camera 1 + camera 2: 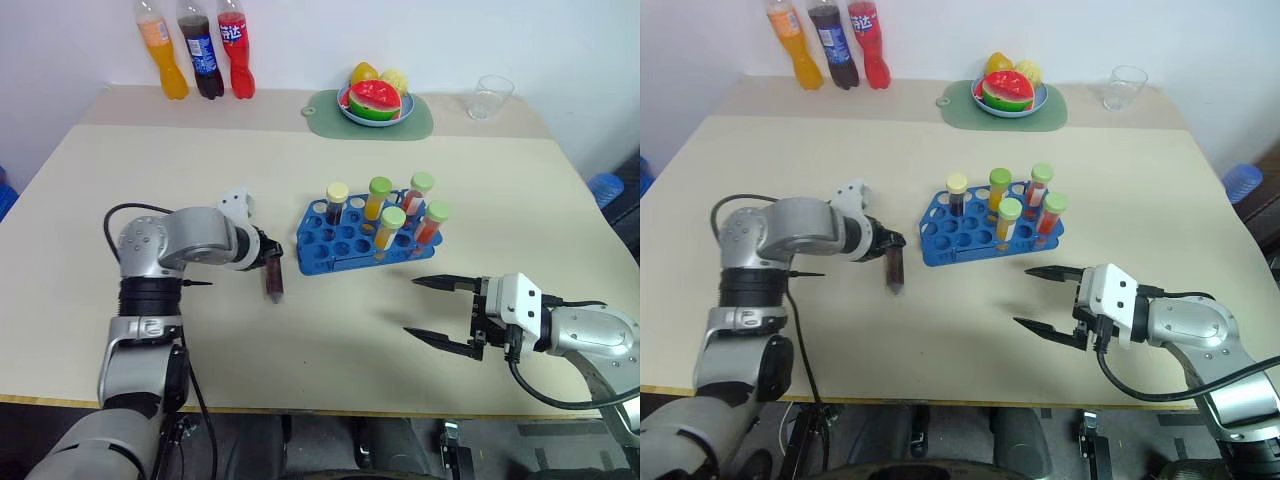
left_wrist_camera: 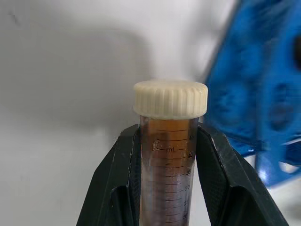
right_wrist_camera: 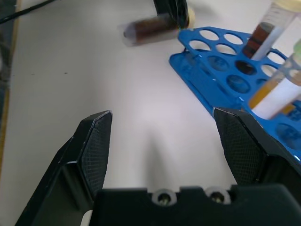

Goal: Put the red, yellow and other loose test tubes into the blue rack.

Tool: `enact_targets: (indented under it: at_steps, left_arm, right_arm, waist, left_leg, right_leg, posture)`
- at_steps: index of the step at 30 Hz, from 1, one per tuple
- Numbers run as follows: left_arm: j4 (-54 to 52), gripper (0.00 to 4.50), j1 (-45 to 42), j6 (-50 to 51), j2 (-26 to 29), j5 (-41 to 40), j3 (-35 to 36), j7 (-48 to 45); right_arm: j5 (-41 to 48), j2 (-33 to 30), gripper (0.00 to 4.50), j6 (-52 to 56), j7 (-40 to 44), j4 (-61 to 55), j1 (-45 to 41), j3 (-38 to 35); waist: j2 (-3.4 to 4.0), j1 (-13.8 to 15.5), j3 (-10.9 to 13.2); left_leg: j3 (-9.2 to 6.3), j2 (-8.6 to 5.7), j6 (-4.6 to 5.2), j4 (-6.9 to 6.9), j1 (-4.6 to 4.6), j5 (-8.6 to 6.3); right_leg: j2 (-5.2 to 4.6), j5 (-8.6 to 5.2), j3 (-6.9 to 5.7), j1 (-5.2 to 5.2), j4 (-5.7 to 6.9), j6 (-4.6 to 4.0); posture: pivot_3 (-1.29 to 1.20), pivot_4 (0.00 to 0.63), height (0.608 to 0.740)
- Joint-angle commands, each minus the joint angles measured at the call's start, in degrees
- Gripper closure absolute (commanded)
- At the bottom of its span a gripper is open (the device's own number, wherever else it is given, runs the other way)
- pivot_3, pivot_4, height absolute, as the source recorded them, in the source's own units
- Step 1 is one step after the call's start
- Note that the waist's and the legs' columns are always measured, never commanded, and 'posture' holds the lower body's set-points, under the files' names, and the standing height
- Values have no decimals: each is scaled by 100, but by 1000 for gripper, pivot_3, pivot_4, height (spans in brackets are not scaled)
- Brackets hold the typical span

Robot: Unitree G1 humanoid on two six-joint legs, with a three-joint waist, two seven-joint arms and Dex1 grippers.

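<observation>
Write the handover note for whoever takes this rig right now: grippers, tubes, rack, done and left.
Left gripper: shut on the brown tube just below its pale cap, at the table beside the blue rack.
Right gripper: open, empty, off the near right of the rack.
Done: five capped tubes stand in the rack.
Left: carry the brown tube over and seat it in a free hole.

Glossy blue plastic rack [image 1: 345, 245]; clear tube [image 2: 169, 160] with ribbed pale cap [image 2: 170, 99]; matt table [image 1: 330, 340].

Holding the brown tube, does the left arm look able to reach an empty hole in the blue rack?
Probably yes. The left gripper is shut on the brown tube just beside the blue rack, whose near holes stand empty with nothing between.
</observation>
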Motion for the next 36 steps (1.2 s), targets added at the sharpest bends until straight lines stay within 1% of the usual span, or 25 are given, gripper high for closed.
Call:
enact_targets:
  at_steps: [1, 3, 5, 6, 7, 9, 11, 12, 14, 15, 16, 18, 21, 22, 25, 28, 32, 36]
  left_arm:
    - [-704, 2933, -17, 233, 764, 176, 598, -2258]
    - [-1040, 2933, -16, 138, 965, 841, 733, -3833]
    - [-1504, 2933, 67, -389, 992, 1633, 867, -5816]
    - [-1664, 2933, 145, -769, 1028, 2116, 778, -6852]
    - [-1733, 2933, 205, -1075, 1074, 2545, 645, -7638]
    - [-1867, 2933, 378, -2061, 1052, 3576, 302, -9097]
    - [-1936, 2933, 606, -3186, 954, 4544, -82, -10510]
    - [-1851, 2933, 680, -3617, 876, 4885, -239, -11107]
    - [-1413, 2933, 695, -4335, 625, 5518, -520, -11819]
    - [-1104, 2933, 683, -4951, 466, 6030, -774, -12229]
    - [-843, 2933, 652, -5401, 309, 6426, -970, -12533]
    - [-416, 2933, 524, -5921, -7, 6853, -1174, -12932]
    - [155, 2933, 183, -6227, -526, 7135, -1219, -13070]
    - [399, 2933, 66, -6510, -692, 7373, -1295, -13138]
    - [969, 2933, -141, -7020, -1023, 7816, -1378, -13371]
    - [1575, 2933, -290, -7497, -1393, 8203, -1415, -13321]
    - [1950, 2933, -298, -7675, -1562, 8430, -1409, -13537]
    - [2128, 2933, -238, -7807, -1599, 8698, -1463, -13695]
  right_arm:
    - [-7, 170, 696, -82, -177, -30, -112, 3]
    - [-77, 243, 696, -128, -212, 50, -150, 49]
    - [-122, 332, 696, -143, -294, 105, -200, 80]
    - [-152, 382, 696, -152, -357, 133, -230, 93]
    - [-175, 416, 696, -164, -393, 178, -265, 104]
    - [-205, 521, 696, -143, -527, 164, -271, 97]
    - [-245, 617, 696, -136, -692, 146, -262, 76]
    - [-283, 654, 696, -143, -763, 158, -270, 76]
    - [-383, 758, 696, -172, -923, 196, -270, 78]
    - [-473, 833, 696, -208, -1053, 223, -250, 92]
    - [-563, 893, 696, -250, -1168, 240, -218, 109]
    - [-681, 1027, 696, -282, -1367, 222, -138, 125]
    - [-788, 1197, 696, -259, -1675, 77, 119, 47]
    - [-824, 1239, 696, -244, -1767, -11, 300, -25]
    - [-854, 1279, 696, -161, -1939, -212, 721, -149]
    - [-782, 1331, 696, -53, -2064, -506, 1237, -337]
    - [-662, 1377, 696, 109, -2159, -788, 1586, -482]
    - [-664, 1380, 696, 136, -2213, -943, 1821, -572]
  waist:
    - [1, 6, 0]
    - [4, 44, -3]
    - [4, 77, -2]
    - [2, 79, -2]
    - [2, 78, -2]
    - [4, 60, -3]
    - [6, 43, -3]
    - [7, 37, -3]
    - [7, 41, -2]
    - [7, 48, -3]
    - [7, 52, -3]
    - [6, 54, -2]
    - [2, 63, 0]
    - [2, 64, 0]
    - [6, 54, -2]
    - [8, 40, -3]
    - [5, 21, -1]
    - [6, 43, -2]
  left_leg:
    - [-1, 5, -4, -2, -2, 2]
    - [2, 5, -3, -5, -1, 1]
    - [3, 0, 7, -4, -3, -4]
    - [1, -3, 7, -4, -8, -5]
    - [2, -5, 5, -3, -11, -4]
    - [2, -8, 3, -3, -12, -3]
    - [2, -6, 16, -5, -11, -10]
    - [2, -5, 16, -8, -10, -10]
    - [3, 0, 18, -8, -13, -11]
    - [3, -1, 18, -8, -13, -11]
    - [2, 0, 20, -6, -13, -12]
    - [2, 0, 22, -3, -17, -13]
    - [0, 0, 32, 0, -26, -18]
    - [0, 0, 37, 4, -32, -21]
    - [0, -1, 49, 7, -36, -27]
    - [3, 1, 53, 7, -33, -30]
    - [0, 11, 54, 6, -30, -30]
    - [0, 17, 54, 6, -27, -30]
  right_leg:
    - [7, 0, 0, -3, 0, -1]
    - [7, -1, -1, -4, -1, -3]
    - [4, -2, -1, 2, -6, -4]
    - [5, -2, -1, 3, -12, -5]
    - [4, -2, 0, 5, -18, -6]
    - [1, -2, 1, 6, -21, -6]
    - [2, -2, 2, 6, -22, -6]
    - [3, -3, 2, 4, -22, -7]
    - [5, -3, 2, 0, -22, -7]
    - [5, -3, 2, 0, -22, -7]
    - [6, -3, 2, 2, -23, -7]
    - [6, -3, 2, 1, -25, -7]
    - [6, -3, 3, -1, -33, -6]
    - [6, -2, 3, -4, -34, -5]
    - [7, -2, 3, -3, -43, -2]
    - [10, -1, 5, -3, -45, 0]
    - [21, -2, 6, -4, -41, 0]
    - [25, -3, 6, -4, -35, -1]
  posture:
    - [0, 150, 740]
    - [0, 150, 740]
    - [0, 150, 740]
    - [0, 150, 740]
    - [0, 150, 740]
    - [0, 150, 740]
    - [0, 150, 740]
    - [0, 150, 740]
    - [0, 150, 740]
    - [0, 150, 740]
    - [0, 150, 740]
    - [0, 150, 740]
    - [0, 150, 740]
    - [0, 150, 740]
    - [0, 150, 740]
    - [0, 150, 740]
    - [0, 150, 740]
    - [0, 150, 740]
